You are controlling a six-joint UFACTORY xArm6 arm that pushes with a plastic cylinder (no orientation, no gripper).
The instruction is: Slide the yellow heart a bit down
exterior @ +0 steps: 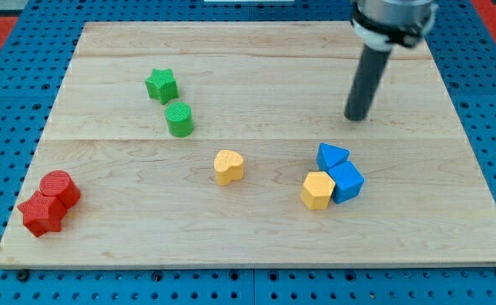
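Note:
The yellow heart (228,167) lies near the middle of the wooden board (256,237). My tip (355,117) rests on the board well to the heart's upper right, apart from every block. The dark rod rises from it to the view's top right. The closest blocks to the tip are the blue triangle (332,156), the blue cube (346,181) and the yellow hexagon (316,190), clustered below it.
A green star (161,85) and a green cylinder (179,119) sit at the upper left. A red cylinder (59,187) and a red star (41,213) touch at the lower left. A blue pegboard (2,102) surrounds the board.

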